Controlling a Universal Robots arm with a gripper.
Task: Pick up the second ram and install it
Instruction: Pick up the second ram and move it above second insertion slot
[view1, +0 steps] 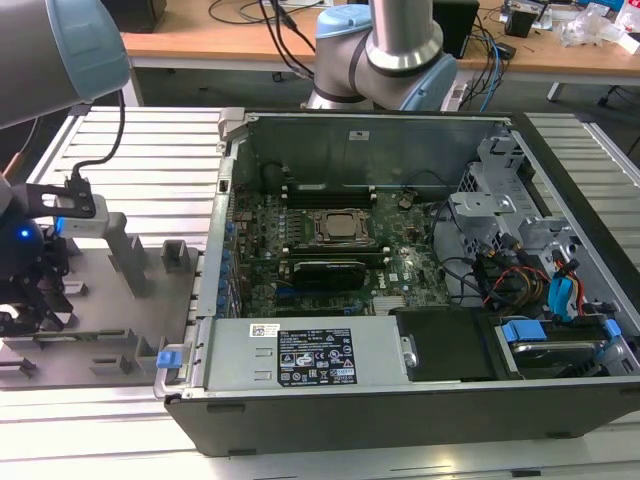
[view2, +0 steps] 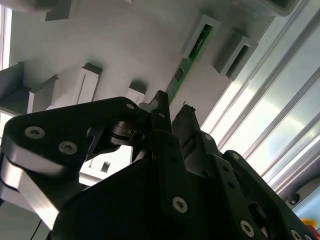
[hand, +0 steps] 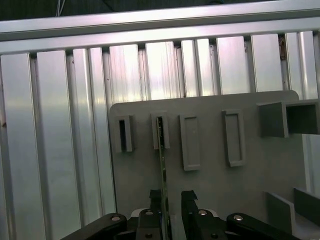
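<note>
**While the gripper (hand: 174, 194) hangs unclenched over the second ram (hand: 162, 155)**

Though the fingers reach down to the stick, they stand apart with a plain gap between them; nothing is clasped. The second ram stands on edge in the grey tray (hand: 215, 195), starting at the fingertips and running straight ahead of them. Its far end sits in a slotted block (hand: 166, 131). In the first wrist view the stick lines up with one finger's inner edge, not mid-gap; contact cannot be told. Neighbouring blocks (hand: 190, 142) flank that one. The ribbed aluminium table (hand: 65, 150) lies beyond the tray. In the exterior view the open computer case (view1: 350, 420) stands well apart from the gripper, toward the exterior view's right.
</note>
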